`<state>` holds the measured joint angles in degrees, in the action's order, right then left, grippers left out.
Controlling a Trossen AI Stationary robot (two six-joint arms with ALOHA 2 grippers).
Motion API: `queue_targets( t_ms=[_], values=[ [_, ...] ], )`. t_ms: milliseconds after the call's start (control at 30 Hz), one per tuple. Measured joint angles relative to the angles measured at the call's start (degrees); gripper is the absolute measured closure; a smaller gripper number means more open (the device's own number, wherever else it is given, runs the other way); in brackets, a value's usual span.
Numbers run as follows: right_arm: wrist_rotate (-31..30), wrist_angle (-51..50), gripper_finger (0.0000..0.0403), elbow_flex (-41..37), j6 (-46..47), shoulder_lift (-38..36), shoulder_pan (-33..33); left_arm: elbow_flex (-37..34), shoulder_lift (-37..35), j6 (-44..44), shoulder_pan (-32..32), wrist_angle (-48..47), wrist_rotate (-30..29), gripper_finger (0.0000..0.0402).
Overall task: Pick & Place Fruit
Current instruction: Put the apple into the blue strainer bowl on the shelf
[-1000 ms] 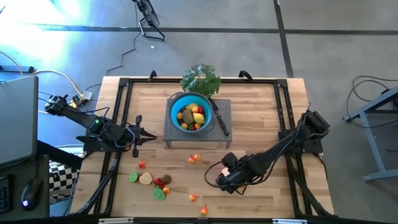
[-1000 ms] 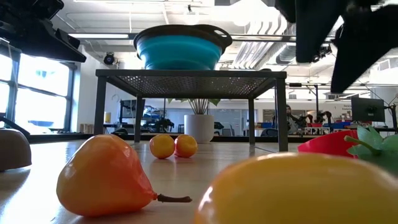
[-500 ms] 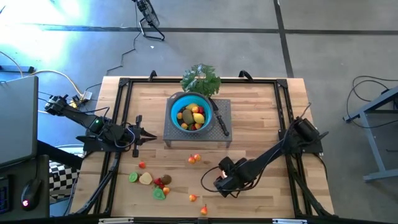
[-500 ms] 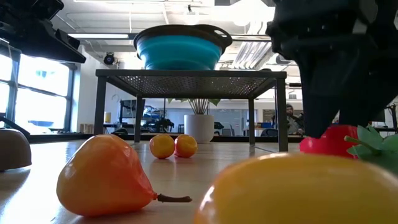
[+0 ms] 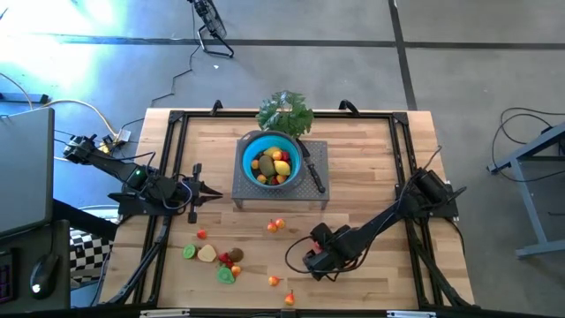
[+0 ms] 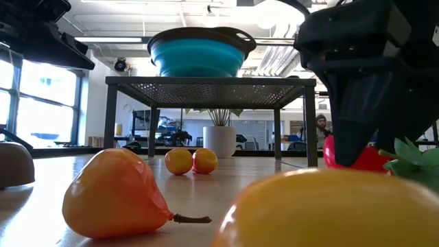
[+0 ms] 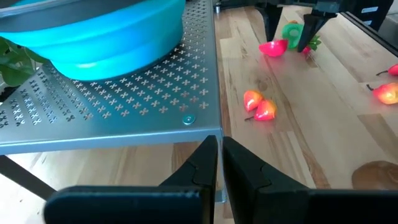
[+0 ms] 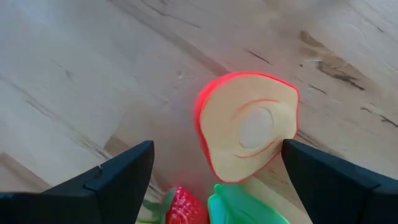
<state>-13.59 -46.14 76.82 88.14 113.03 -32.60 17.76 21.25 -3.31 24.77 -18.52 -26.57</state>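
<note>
Right gripper (image 8: pixel 211 180) low over a red-rimmed fruit slice (image 8: pixel 245 127)

Its fingers stand wide apart, the slice lying on the wooden table (image 5: pixel 371 159) between them (untouched); the left gripper (image 5: pixel 214 192) waits pinched together beside the rack (image 5: pixel 313 181).

Both arms are dark, near-black, built of slim tubular links with bulkier joint housings. The left arm (image 5: pixel 141 181) carries a small green light on its housing and thin black cables looping beside it at about 3 o'clock. The right arm (image 5: pixel 397 212) has a blocky shoulder joint. Each gripper's fingers (image 8: pixel 118 174) are matte black, flat-faced wedges tapering to points; the left gripper (image 7: pixel 219 163) shows smooth moulded plastic.
</note>
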Motion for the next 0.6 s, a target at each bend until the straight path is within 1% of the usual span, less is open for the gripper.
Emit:
queue_targets(
  t_ms=[67,200,267,367,600],
  values=[
    [-1.07,0.01,0.0058,0.00,0.27,0.00,0.00,0.00,0.01,0.00,0.00,0.40,0.00,0.0380],
    [-6.16,-0.34,0.0058,0.00,0.32,0.00,-0.02,0.00,-0.01,0.00,0.00,1.46,0.00,0.0380],
    [-7.30,-0.61,0.0058,0.00,0.30,0.00,0.13,0.00,-0.01,-0.02,0.00,1.72,0.00,0.0380],
    [-7.01,-2.35,0.0058,0.00,0.24,0.00,0.48,0.00,0.01,-0.32,0.00,1.64,0.00,0.0380],
    [-5.36,-4.49,0.0058,0.00,0.52,-0.02,0.48,0.00,0.01,-5.96,0.00,1.53,0.00,0.0380]
  ],
)
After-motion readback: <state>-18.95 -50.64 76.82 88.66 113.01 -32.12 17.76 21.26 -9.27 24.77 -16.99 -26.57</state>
